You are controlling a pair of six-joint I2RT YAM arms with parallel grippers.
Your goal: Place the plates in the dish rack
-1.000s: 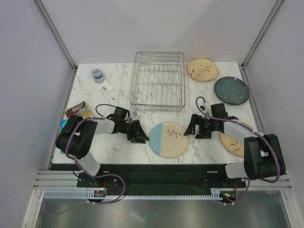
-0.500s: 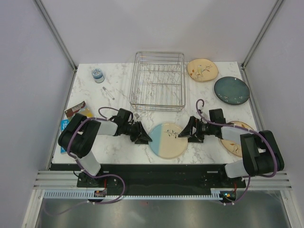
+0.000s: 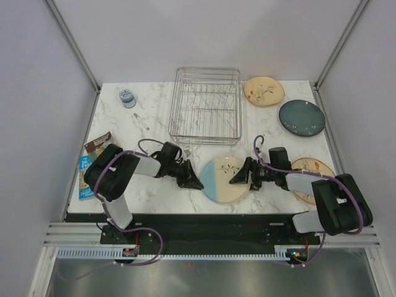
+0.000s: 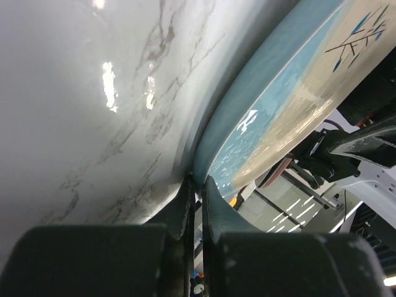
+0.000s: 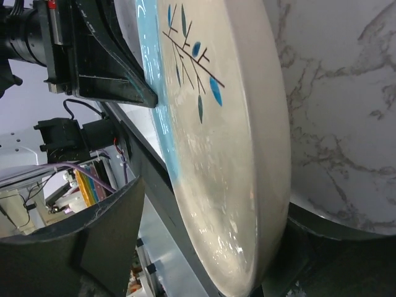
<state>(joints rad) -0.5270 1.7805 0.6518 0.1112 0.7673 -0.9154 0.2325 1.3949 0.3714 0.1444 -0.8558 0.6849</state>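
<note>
Elbow folded low on my left side, my forearm lies almost flat along the marble-veined white surface (image 3: 154, 117), and my left hand (image 3: 197, 183) points right with its black fingers pressed together, tips against the blue rim of the two-tone plate (image 3: 224, 179); whether they nip any of that rim I cannot tell. Behind, toward the middle of the far edge, stands the dish rack (image 3: 205, 106), a thin silver wire basket with upright tines and no plate in it. The two-tone plate sits at the near middle, between my hands: round, glossy glaze, light blue on its left half, cream on its right, with a dark sprig and blue leaves. My right forearm reaches left just as low, and my right hand (image 3: 234, 179) has its fingers spread apart, straddling the cream edge with a gap visible on the upper side. Under that forearm lies a cream sprig plate (image 3: 315, 170); farther back lie a dark teal-grey plate (image 3: 302, 117) and another sprig plate (image 3: 263, 91).
</note>
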